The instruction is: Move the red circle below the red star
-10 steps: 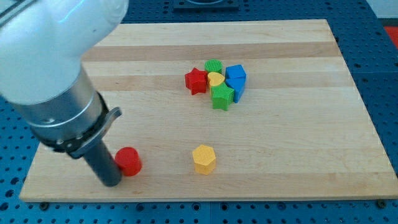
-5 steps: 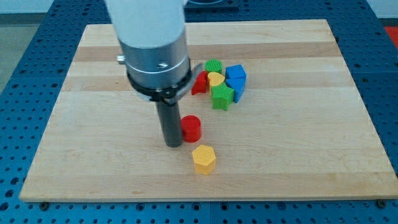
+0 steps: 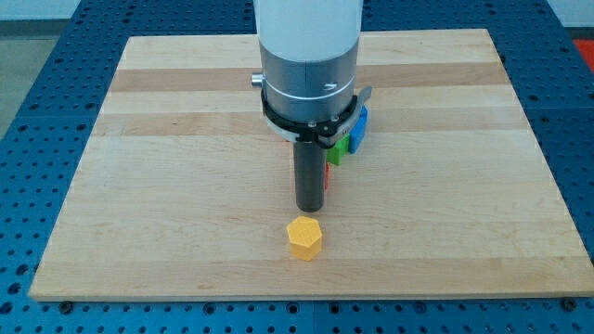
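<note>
My tip (image 3: 308, 209) rests on the board just above the yellow hexagon (image 3: 304, 237). The red circle (image 3: 327, 175) shows only as a thin red sliver at the rod's right edge, touching it. The red star is hidden behind the arm. The green star (image 3: 339, 149) and a blue block (image 3: 359, 128) peek out to the right of the arm. The rest of that cluster is hidden.
The wooden board (image 3: 139, 167) lies on a blue perforated table (image 3: 28, 111). The arm's wide grey body (image 3: 307, 56) covers the board's upper middle.
My tip has swept from the board's lower left to its middle, pushing the red circle to the right and up. The circle now sits mostly hidden behind the rod, under the cluster.
</note>
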